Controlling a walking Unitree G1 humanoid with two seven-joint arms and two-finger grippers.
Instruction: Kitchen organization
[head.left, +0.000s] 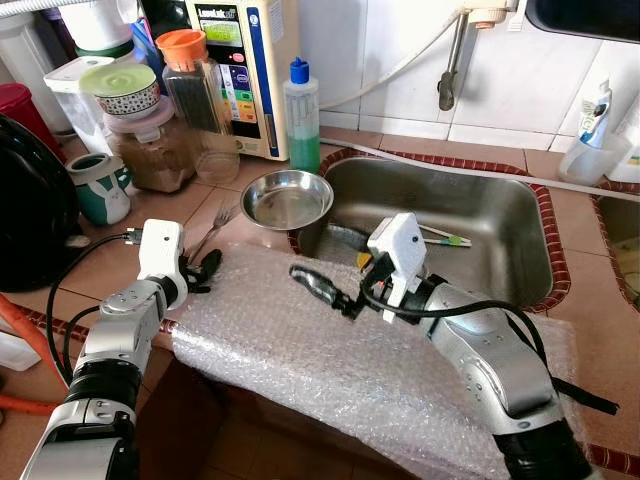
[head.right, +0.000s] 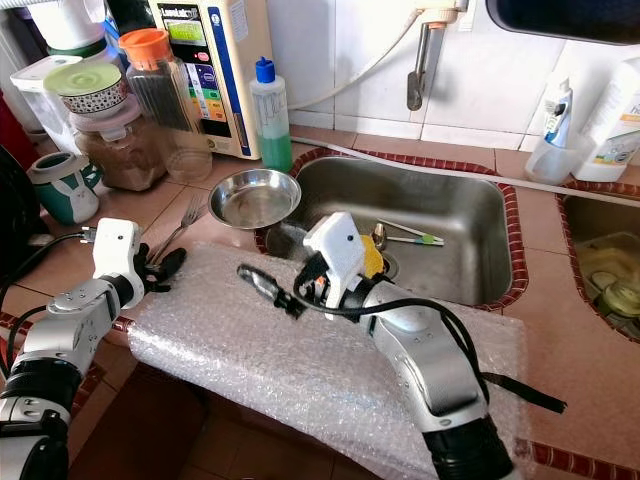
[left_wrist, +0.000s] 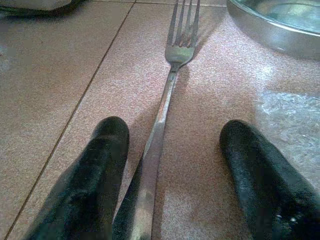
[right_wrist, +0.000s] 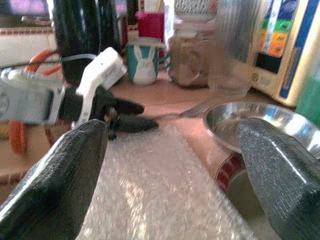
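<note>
Left wrist view puts the fork (left_wrist: 167, 95) flat on the tiled counter (left_wrist: 60, 75), its handle running between the two parted fingers (left_wrist: 95, 165) of the left gripper (head.left: 205, 268), nearer one finger than the other; whether they touch it I cannot tell. From where I stand, the fork pickup looks like the step in hand. Next the fingers would need to centre on the handle and close, low against the tile. The right gripper (head.left: 322, 288) hovers spread and empty over the bubble wrap (head.left: 330, 350) draped across the counter's front edge. The steel bowl (head.left: 287, 198) sits at the sink's (head.left: 500, 215) left edge, just beyond the tines. Jars (head.left: 150, 140) crowd the back-left, so free room lies toward the sink.
</note>
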